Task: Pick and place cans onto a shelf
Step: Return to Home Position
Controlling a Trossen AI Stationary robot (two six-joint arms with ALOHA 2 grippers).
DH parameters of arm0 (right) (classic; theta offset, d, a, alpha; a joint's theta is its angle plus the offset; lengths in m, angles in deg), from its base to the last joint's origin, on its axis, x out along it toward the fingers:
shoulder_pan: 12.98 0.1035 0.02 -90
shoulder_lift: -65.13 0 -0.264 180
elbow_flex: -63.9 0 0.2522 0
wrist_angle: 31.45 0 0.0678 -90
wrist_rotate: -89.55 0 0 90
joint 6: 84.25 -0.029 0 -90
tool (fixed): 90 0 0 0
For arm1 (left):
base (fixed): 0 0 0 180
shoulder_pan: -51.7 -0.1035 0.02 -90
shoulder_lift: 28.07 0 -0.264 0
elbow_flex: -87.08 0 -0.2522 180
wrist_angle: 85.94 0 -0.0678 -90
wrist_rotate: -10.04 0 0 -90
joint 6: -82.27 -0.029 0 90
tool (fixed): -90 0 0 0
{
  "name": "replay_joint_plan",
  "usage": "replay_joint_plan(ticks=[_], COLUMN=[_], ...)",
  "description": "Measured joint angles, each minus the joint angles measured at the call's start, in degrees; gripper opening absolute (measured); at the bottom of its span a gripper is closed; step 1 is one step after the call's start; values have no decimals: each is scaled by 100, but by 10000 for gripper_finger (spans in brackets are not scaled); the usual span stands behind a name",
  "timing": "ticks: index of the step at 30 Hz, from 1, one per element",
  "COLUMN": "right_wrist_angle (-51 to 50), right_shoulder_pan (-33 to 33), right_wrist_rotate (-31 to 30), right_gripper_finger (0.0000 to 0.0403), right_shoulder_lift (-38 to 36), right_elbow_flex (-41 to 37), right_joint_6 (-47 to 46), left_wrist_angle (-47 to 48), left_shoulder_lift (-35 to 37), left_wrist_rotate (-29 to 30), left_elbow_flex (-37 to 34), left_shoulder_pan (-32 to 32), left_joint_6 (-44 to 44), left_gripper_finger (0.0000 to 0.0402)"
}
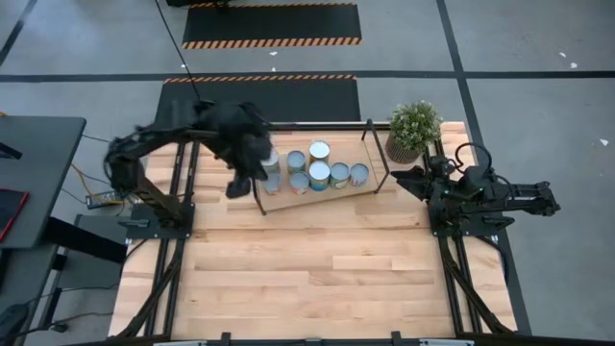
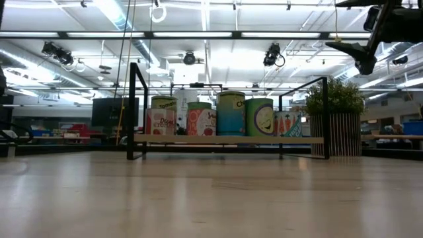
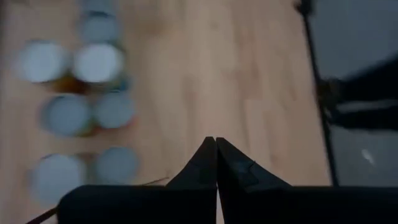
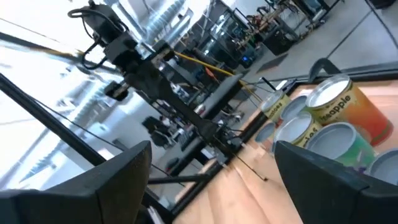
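Just off the shelf's left end, left gripper: fingers pressed together, empty. Right gripper: fingers spread, empty, beside potted green plant. Small cylindrical silver-topped cans cluster on slanted light-wood shelf, far part of the wooden surface.

High view: looks straight down from far overhead, taking in the whole table and surrounding floor. Low view: sits at tabletop height, faces level across toward the shelf and cans, room behind. Left wrist view: peers down, close above the same cans. Right wrist view: tilts sideways, near them, room beyond.
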Motion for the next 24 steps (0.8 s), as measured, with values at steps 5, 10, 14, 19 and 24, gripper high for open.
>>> replay_joint_plan(ticks=[5, 10, 14, 19, 24], right_wrist_angle=[18, -126, -67, -17, -203], right_shoulder_pan=[2, 4, 7, 7, 4], right_wrist_rotate=[127, 117, -147, -381, -388], right_gripper_finger=[347, 347, 347, 347, 347], right_shoulder_lift=[-213, -302, -275, -289, -258], right_elbow_flex=[-264, -526, -752, -853, -856], right_joint_6=[-410, -953, -1390, -1468, -914], left_wrist_angle=[-297, -171, -1281, -3371, -5443], left_shoulder_lift=[470, 1033, 2100, 3648, 5044], left_wrist_rotate=[859, 1610, 1943, 2186, 2109], left_elbow_flex=[0, -96, -1443, -4011, -6145], left_shoulder_pan=[-38, 374, 805, 1038, 1159], left_joint_6=[505, 838, 1136, 1783, 2517], left_gripper_finger=[2, 2, 2, 2, 2])
